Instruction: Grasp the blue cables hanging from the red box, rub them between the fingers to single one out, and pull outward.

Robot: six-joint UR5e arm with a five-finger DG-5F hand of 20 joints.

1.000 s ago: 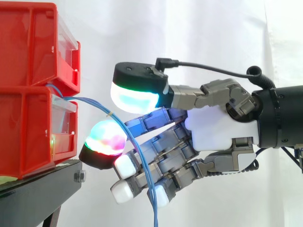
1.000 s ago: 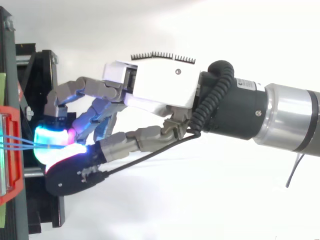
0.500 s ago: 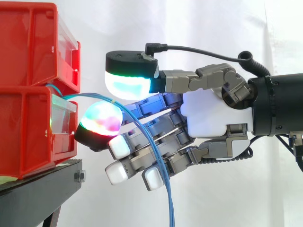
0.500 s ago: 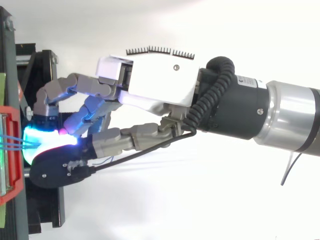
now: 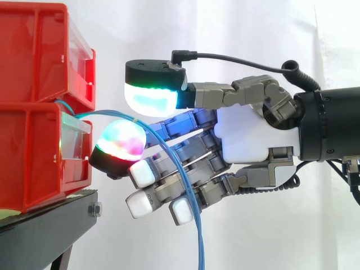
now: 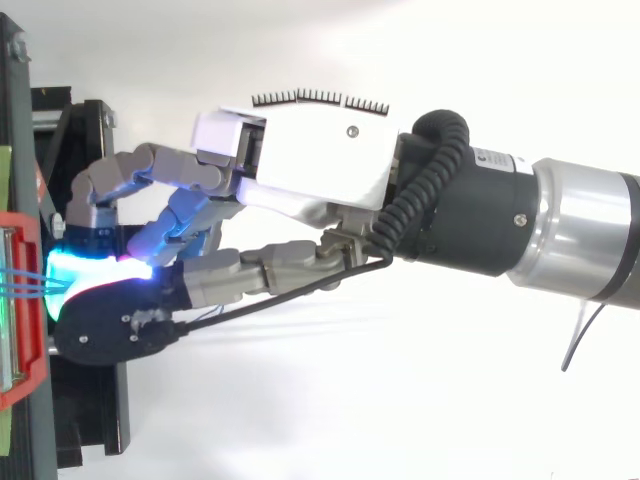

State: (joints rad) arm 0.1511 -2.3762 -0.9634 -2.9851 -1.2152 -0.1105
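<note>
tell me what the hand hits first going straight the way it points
Probably the clear front of the lower red bin, where the blue cables emerge; the round pad of the hand is level with it. Depth unclear.

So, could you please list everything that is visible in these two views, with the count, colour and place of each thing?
red bins: two, red with clear front panels, stacked at the left of the side view.
black stand: one, black, under the red bins.
blue cables: a few thin strands, exact count unclear, blue, coming out between the red bins, passing through the hand, then hanging down.
white curtain: one, white, behind everything.
hand: one, white palm, grey fingers with glowing pads, curled round the blue cables just beside the red bins.
arm: one, black and silver, coming in from the right edge.
</note>
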